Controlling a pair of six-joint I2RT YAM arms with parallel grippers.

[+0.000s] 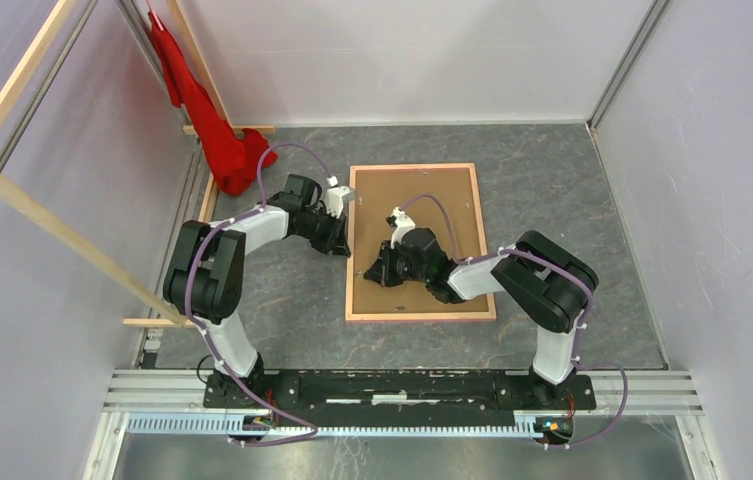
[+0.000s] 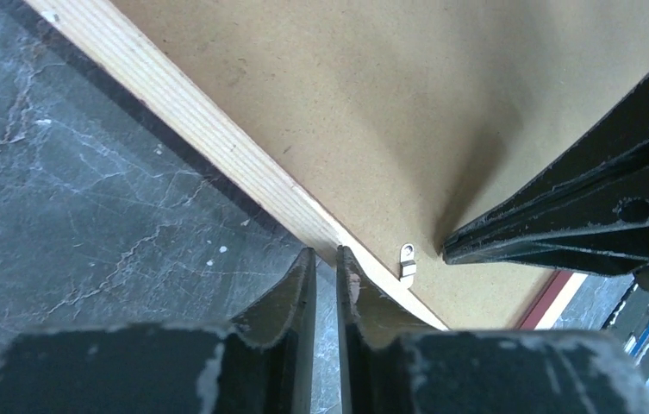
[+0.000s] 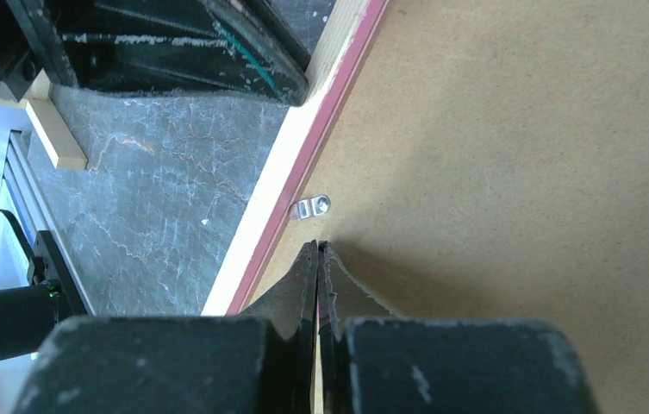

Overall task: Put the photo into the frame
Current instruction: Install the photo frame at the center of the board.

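Observation:
The frame [image 1: 422, 317] lies face down on the grey table, its pale wood back up. A brown backing board [image 1: 452, 200] fills it. The photo is hidden. My left gripper [image 1: 344, 245] is at the frame's left rail [image 2: 217, 147]. Its jaws are almost shut with a thin gap and hold nothing, tips [image 2: 327, 254] at the rail's outer edge. My right gripper [image 1: 369, 275] is shut and empty. Its tips [image 3: 318, 246] touch the board [image 3: 519, 172] just inside the rail [image 3: 277, 198], beside a small metal clip [image 3: 312, 207]. The same clip [image 2: 407, 260] shows in the left wrist view.
A red cloth [image 1: 202, 110] hangs at the back left corner. Wooden slats [image 1: 52, 220] lean along the left wall, and a short one [image 1: 157, 322] lies at the left edge. Pale walls enclose the table on three sides.

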